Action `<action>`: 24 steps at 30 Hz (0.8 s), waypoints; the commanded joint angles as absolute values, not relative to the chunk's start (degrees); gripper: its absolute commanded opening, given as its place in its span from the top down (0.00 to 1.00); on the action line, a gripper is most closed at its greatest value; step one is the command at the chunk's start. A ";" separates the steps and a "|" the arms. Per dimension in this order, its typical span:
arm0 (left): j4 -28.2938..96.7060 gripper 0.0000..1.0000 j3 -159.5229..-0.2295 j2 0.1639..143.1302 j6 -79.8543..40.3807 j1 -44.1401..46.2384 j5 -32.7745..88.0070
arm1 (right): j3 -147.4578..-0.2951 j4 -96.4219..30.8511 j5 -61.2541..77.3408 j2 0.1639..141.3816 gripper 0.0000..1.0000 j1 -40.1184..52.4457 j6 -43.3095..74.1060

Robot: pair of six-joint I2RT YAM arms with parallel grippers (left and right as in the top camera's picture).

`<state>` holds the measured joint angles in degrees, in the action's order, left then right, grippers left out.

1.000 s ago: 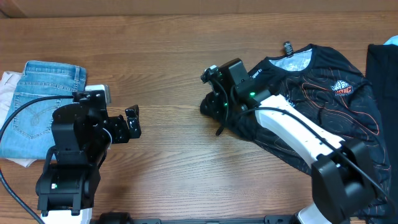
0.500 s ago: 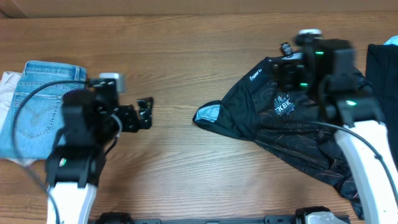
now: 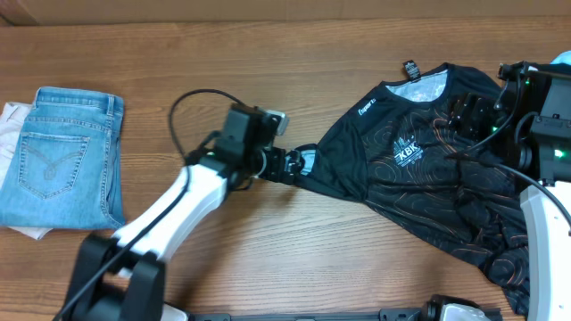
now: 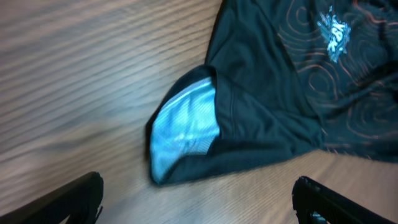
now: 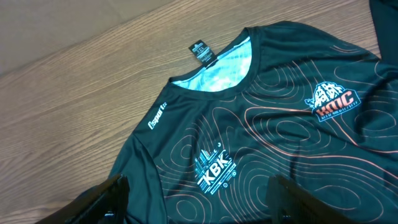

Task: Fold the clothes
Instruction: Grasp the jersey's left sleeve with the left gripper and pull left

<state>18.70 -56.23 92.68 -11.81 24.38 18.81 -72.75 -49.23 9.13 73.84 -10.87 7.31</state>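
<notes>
Wooden table [image 3: 268, 53]: we see the black jersey [image 3: 419, 169] sprawled unfolded, left tool [image 3: 287, 165] spread wide at its sleeve [image 4: 186, 134], right tool [image 5: 196, 180] spread empty above; we judge every fold remains.

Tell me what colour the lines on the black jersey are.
Orange-tan contour lines across the jersey, clearest in the right wrist view.

The left arm [image 3: 169, 209] is a smooth white shell between matte black joint housings, ending in a boxy black wrist block [image 3: 241, 135] that carries a small grey camera module [image 3: 276, 119] and the black two-fingered left gripper [image 3: 287, 166]. A thin black cable [image 3: 183, 100] loops out behind that wrist block. The right arm [image 3: 546, 214] has the same white shell and black housings, with small green lights [image 3: 559, 153] glowing on them.
</notes>
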 commanded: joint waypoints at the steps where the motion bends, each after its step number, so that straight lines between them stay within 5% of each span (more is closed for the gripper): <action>1: 15.29 0.00 -57.17 98.43 -17.45 25.17 19.53 | -73.58 -49.21 9.04 72.49 0.25 -11.00 7.77; 9: 13.21 0.00 -57.17 105.23 -23.22 25.21 23.70 | -73.58 -49.41 9.04 72.49 0.25 -11.00 7.77; 11: 13.21 0.14 -57.17 105.47 -23.20 25.21 25.17 | -73.58 -49.41 9.04 72.49 0.25 -11.00 7.77; 17: 13.21 0.92 -57.17 105.47 -23.22 25.21 26.70 | -73.58 -49.43 9.04 72.49 0.25 -11.00 7.77; 24: 13.45 0.96 -57.30 104.09 -23.20 23.53 26.24 | -73.58 -49.50 9.04 72.49 0.25 -11.00 7.77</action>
<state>13.50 -56.40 104.55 -22.59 24.88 25.36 -72.75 -49.69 9.10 73.82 -10.87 7.49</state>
